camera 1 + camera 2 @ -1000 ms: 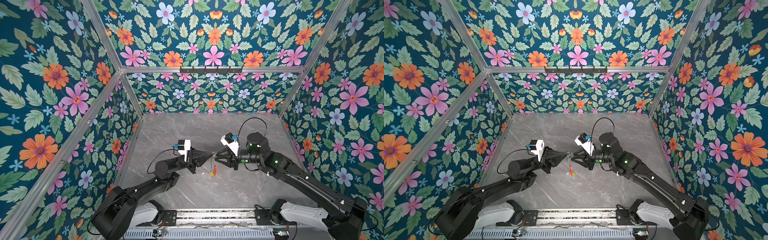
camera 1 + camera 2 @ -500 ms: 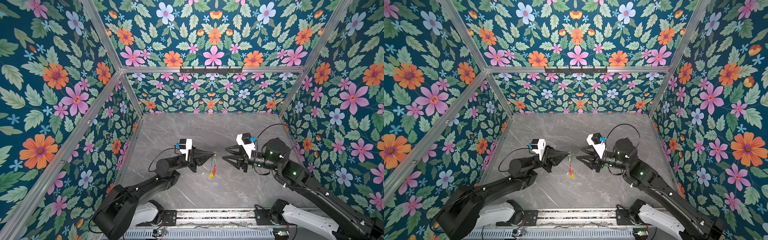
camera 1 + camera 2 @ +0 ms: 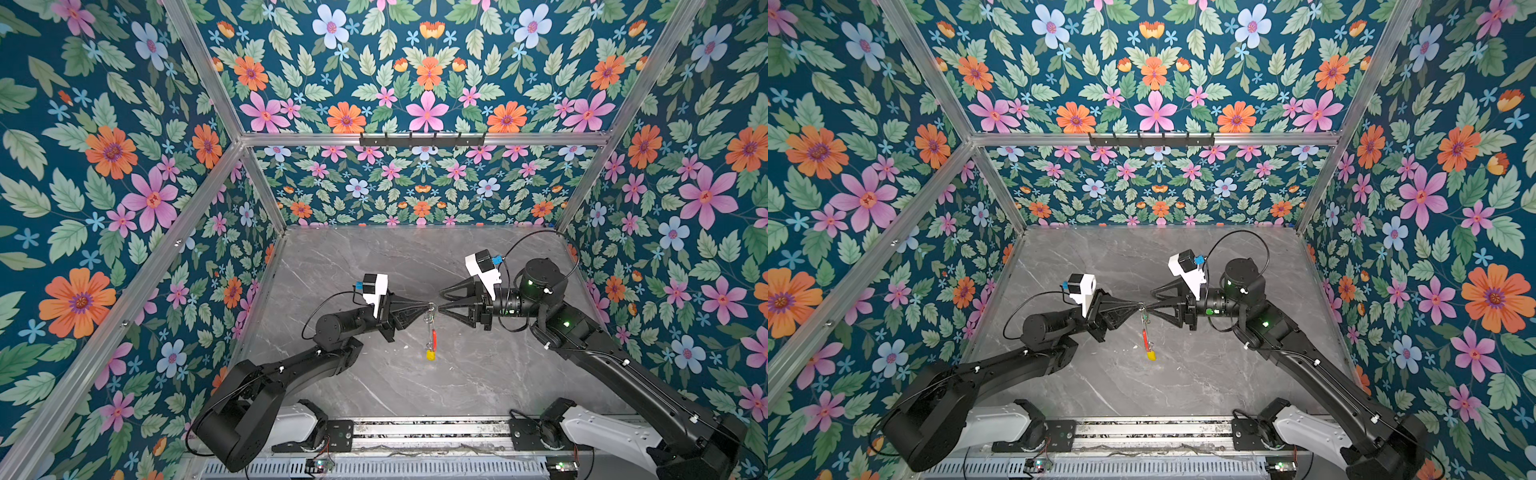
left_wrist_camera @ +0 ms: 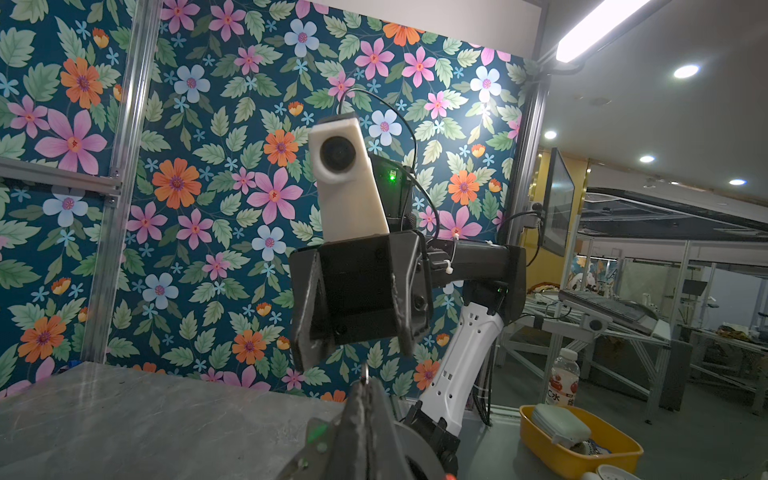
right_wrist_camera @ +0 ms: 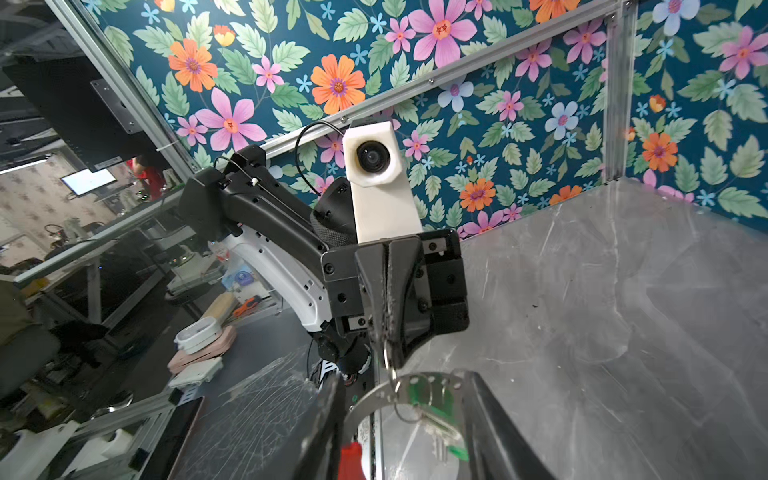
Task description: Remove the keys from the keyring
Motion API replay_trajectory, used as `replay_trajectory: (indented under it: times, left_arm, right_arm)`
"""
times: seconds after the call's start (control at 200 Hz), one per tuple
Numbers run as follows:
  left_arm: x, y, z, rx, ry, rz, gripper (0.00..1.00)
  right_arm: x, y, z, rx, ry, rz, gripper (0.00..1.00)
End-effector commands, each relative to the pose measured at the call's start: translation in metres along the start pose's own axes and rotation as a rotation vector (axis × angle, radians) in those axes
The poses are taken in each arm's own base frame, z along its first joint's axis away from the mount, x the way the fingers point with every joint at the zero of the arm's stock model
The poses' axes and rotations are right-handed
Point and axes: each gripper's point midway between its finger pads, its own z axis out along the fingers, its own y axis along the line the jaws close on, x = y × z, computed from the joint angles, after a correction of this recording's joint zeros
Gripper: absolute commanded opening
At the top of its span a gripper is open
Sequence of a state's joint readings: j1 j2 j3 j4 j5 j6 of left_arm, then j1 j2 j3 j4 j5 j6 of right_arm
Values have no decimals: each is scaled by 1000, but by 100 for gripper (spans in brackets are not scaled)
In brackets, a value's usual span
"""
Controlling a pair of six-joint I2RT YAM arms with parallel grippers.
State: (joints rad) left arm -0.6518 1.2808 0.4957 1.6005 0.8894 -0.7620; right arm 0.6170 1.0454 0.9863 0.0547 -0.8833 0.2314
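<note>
While the left hand [image 3: 428, 306] is pinched shut on the top of the keyring [image 3: 432, 330], the loop hangs below it over the surface [image 3: 374, 270], yellow key [image 3: 430, 354] at the bottom. The right hand [image 3: 440, 302] faces it, partly open and holding nothing, its jaws either side of the green key [image 5: 420, 394]. If it closes on the wire as well as the key, I'd expect a pull to drag the loop from the left pinch and drop it.

Grey marbled tabletop [image 3: 374, 266] walled by floral panels [image 3: 415, 83] in aluminium framing [image 3: 210, 79], black hook rail [image 3: 422, 139] on the back crossbar. Outside the enclosure, in the left wrist view: yellow tub [image 4: 552, 457], plastic bottle [image 4: 563, 380] near it, lit strip light [image 4: 598, 31] overhead.
</note>
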Motion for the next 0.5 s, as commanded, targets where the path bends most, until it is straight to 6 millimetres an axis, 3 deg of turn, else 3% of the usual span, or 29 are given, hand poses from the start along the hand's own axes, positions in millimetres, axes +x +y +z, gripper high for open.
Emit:
replay_trajectory:
  times: [0.0, 0.495]
  left_arm:
    - [-7, -6, 0, 25, -24, 24, 0]
    - [-7, 1, -3, -10, -40, 24, 0]
  right_arm:
    - [-4, 6, 2, -44, -4, -9, 40]
    - [7, -2, 10, -33, 32, 24, 23]
